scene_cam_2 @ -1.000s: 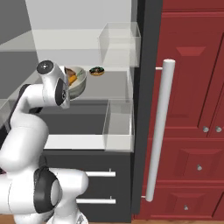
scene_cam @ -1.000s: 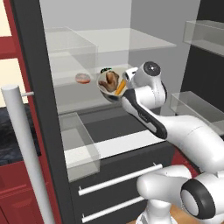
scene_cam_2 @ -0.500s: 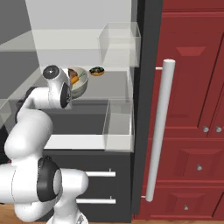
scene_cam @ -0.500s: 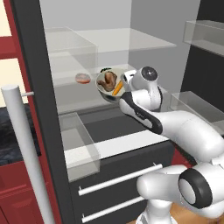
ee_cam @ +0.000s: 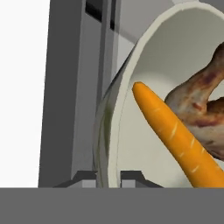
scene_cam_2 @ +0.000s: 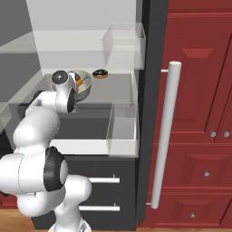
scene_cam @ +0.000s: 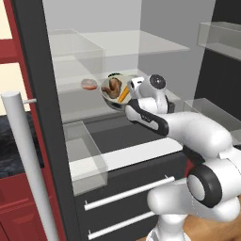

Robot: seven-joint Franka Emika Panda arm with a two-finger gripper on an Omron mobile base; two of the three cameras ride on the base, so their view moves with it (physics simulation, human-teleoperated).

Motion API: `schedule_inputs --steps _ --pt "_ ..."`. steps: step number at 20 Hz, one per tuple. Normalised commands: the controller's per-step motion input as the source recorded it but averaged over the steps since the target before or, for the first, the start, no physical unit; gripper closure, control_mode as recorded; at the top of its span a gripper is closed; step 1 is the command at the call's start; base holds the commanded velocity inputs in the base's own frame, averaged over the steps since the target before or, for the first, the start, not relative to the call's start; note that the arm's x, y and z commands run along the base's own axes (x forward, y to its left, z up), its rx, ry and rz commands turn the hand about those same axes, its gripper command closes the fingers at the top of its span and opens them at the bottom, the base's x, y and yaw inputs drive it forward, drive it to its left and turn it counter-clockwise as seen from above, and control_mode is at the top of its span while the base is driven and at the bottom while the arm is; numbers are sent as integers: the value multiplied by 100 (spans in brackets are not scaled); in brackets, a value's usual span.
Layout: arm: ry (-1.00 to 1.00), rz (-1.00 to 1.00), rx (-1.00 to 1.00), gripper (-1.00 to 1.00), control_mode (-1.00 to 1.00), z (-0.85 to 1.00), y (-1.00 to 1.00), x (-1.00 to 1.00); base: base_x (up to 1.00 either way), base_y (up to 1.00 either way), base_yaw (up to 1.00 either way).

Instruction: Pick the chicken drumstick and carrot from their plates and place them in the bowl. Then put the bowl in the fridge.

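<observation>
Both gripper (ee_cam: 108,177) fingertips pinch bowl (ee_cam: 114,131) rim.

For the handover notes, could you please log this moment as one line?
stage: moving bowl into fridge | gripper: pinching bowl rim | contents: carrot, chicken drumstick

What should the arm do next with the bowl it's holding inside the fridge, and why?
Keep moving it further into the fridge, then lower it onto the shelf and let go. Its fingertips pinch the rim of the bowl, which holds the carrot and chicken drumstick and is still being carried over the fridge shelf beside a small donut. Once it is down, only release and withdrawal remain.
</observation>
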Motion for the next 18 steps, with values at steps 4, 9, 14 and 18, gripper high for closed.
schedule_inputs --steps 4,9,14,18 --pt "0 -1 1 100 -100 -12 17 45 0 0 0" --pt "0 -3 0 100 -100 -12 12 42 0 0 0" --pt "0 -7 6 100 -100 -14 9 36 0 0 0" --pt "0 -7 12 100 -100 -15 7 32 0 0 0"
